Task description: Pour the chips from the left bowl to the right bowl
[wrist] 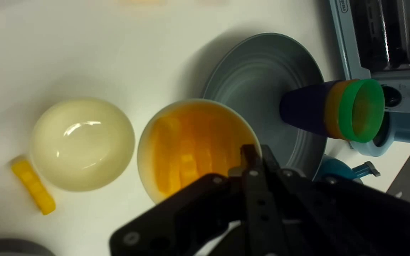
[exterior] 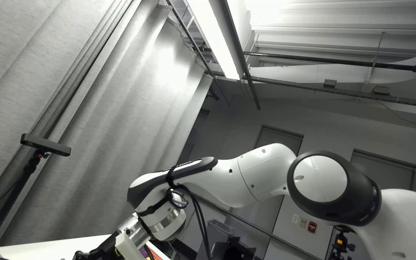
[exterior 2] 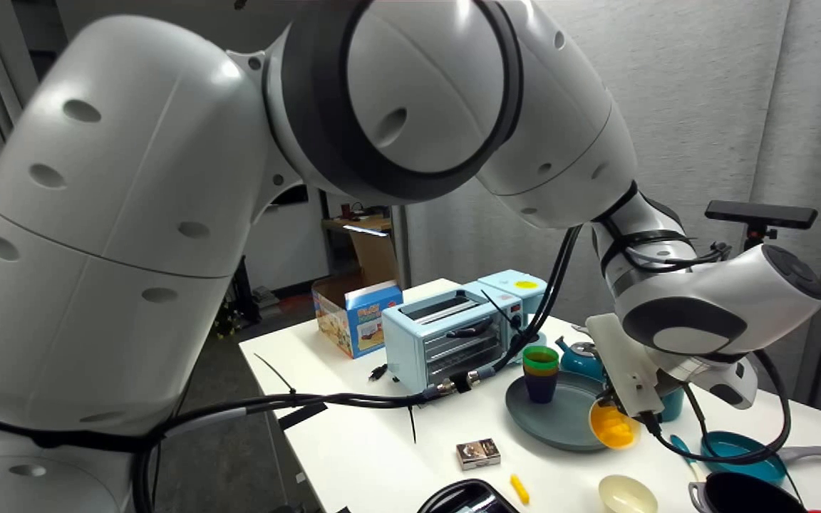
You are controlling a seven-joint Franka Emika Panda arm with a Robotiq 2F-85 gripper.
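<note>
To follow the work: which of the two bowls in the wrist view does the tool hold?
The bowl with the orange-yellow chips, pinched in the tool. The other bowl, with no chips inside, stands on the table, ungripped.

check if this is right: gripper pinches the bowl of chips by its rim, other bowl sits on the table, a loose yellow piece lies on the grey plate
Not quite: the wrist view shows the loose yellow piece on the table, beside the other bowl, not on the grey plate. The rest stands: the gripper pinches the bowl of chips.
</note>
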